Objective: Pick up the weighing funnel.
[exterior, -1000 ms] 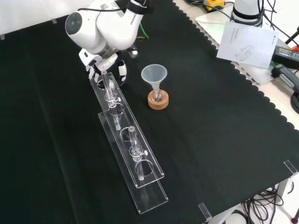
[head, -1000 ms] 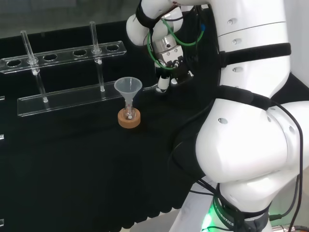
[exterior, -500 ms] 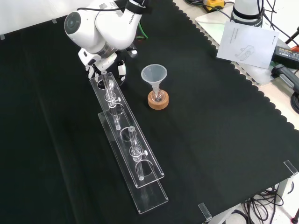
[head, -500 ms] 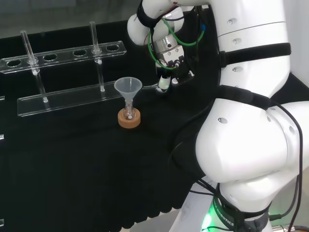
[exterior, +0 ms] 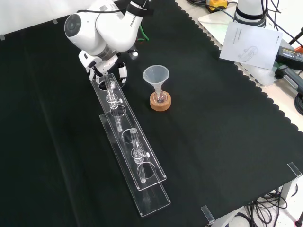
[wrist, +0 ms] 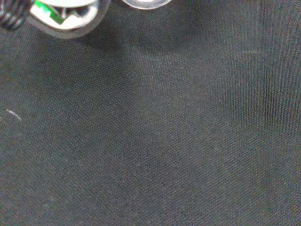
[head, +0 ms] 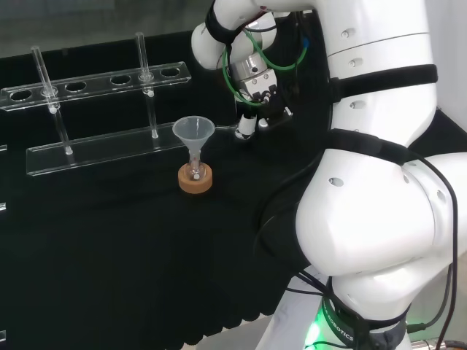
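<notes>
Hand low beneath arched arm.

A lab: a black-clothed surface carries a clear rack of glass tubes and a funnel in a flask on a cork ring, beside a white robot arm.

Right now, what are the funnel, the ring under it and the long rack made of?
The funnel looks like cloudy plastic: it is milky and half see-through, though it could be frosted glass. The ring looks like cork: tan and dull, with no shine. The rack looks like clear acrylic: see-through plates with bright, glossy edges.
</notes>
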Robot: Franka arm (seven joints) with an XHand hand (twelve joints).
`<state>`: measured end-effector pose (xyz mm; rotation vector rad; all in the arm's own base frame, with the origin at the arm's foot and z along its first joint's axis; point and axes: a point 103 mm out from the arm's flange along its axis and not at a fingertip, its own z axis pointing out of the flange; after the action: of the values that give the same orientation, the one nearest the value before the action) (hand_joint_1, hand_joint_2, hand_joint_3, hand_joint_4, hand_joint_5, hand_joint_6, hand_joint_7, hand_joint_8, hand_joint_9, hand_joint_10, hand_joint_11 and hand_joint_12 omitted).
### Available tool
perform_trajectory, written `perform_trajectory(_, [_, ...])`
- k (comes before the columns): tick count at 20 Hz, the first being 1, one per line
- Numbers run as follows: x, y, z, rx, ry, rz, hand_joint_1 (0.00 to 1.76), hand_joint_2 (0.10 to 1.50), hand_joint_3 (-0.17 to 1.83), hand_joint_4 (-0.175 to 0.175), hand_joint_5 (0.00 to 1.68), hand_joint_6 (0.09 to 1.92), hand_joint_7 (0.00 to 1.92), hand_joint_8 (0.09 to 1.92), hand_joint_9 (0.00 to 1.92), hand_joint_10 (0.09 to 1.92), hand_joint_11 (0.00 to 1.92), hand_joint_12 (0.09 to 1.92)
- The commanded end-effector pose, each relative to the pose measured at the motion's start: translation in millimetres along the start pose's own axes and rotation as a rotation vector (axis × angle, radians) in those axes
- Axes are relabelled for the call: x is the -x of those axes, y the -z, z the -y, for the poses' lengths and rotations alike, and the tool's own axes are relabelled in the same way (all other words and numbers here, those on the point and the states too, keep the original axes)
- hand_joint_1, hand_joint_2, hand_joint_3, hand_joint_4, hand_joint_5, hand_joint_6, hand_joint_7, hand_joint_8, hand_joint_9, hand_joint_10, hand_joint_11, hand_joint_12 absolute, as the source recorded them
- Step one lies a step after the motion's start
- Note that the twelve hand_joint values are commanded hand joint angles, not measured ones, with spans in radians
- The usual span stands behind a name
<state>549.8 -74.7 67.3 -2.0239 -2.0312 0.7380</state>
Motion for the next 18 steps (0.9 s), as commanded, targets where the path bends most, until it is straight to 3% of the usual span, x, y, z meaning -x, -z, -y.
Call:
perform_trajectory(1, [10, 10, 10, 0.067, -0.013, -0.03, 1.11, 0.63, 0.73, 0.175, 1.23, 0.77, 0.61, 0.63, 0.89, 0.45, 0.65, 1.2])
perform_trajectory(7, [21, 27, 25, 0.087, -0.012, -0.028, 1.11, 0.64, 0.73, 0.175, 1.23, 0.79, 0.63, 0.64, 0.93, 0.42, 0.73, 1.15])
perform_trajectory(18, [33, 60, 65, 0.097, -0.056, 0.012, 1.12, 0.64, 0.72, 0.175, 1.23, 0.78, 0.65, 0.65, 0.96, 0.4, 0.77, 1.11])
